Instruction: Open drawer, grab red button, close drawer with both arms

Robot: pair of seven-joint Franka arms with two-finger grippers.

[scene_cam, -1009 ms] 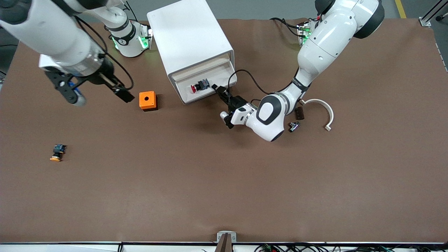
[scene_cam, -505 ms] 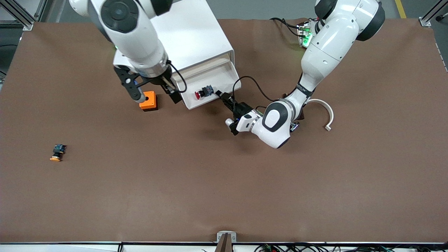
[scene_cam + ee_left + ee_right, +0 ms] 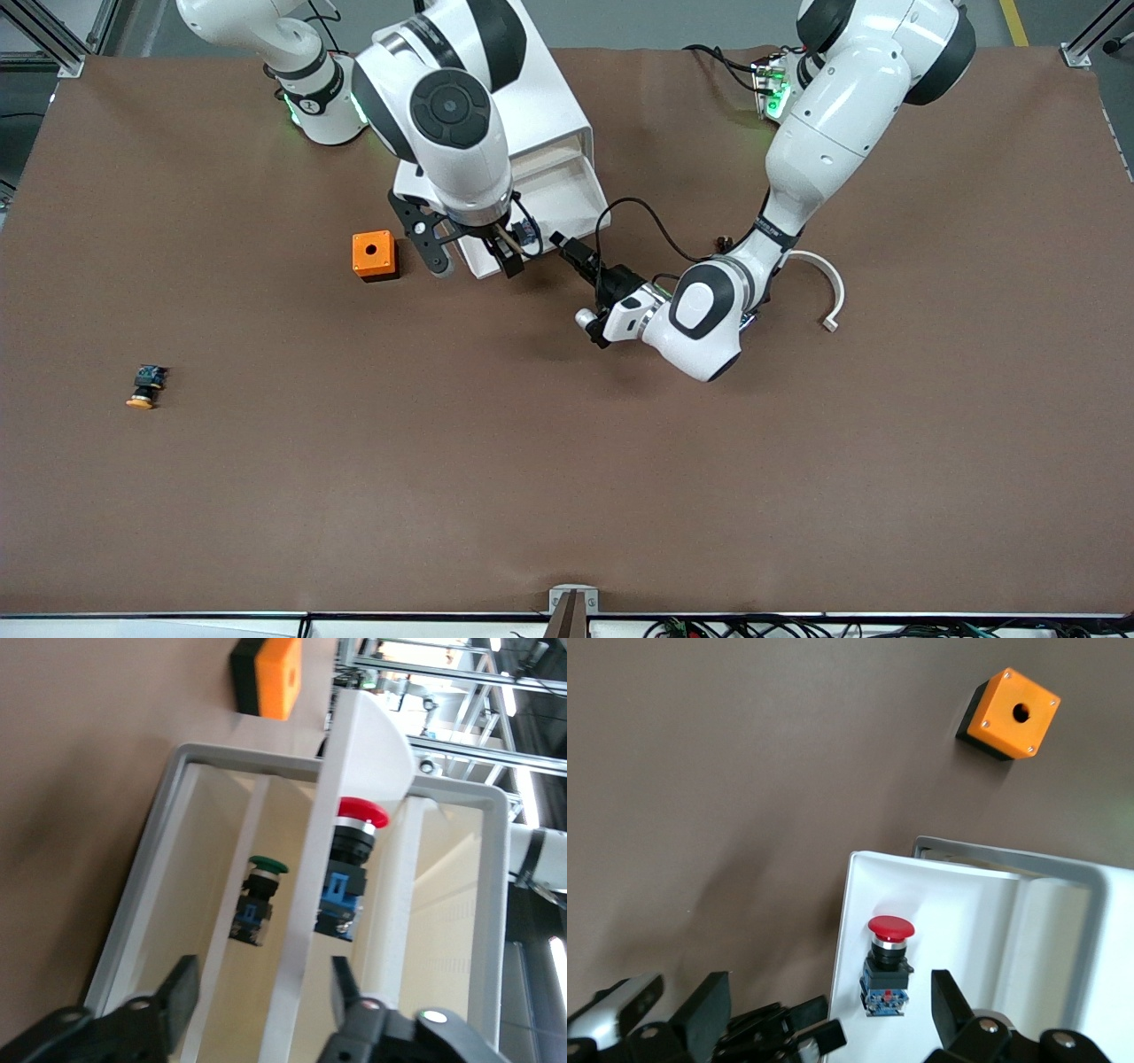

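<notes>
The drawer (image 3: 567, 208) stood pulled out of the white cabinet (image 3: 496, 106), and the button (image 3: 886, 967) lay on its side inside the tray, red cap toward the tray's side wall at the right arm's end. The right gripper (image 3: 469, 252) hung over the drawer's front edge with its fingers (image 3: 709, 1010) spread wide; in the right wrist view the button lay between them, touching neither. The left gripper (image 3: 567, 248) sat just beside the drawer's front corner, toward the left arm's end of the worktop (image 3: 567, 461), its fingers (image 3: 182, 988) spread with the drawer's front wall between them. The orange cube (image 3: 373, 255) rested near the drawer, toward the right arm's end.
</notes>
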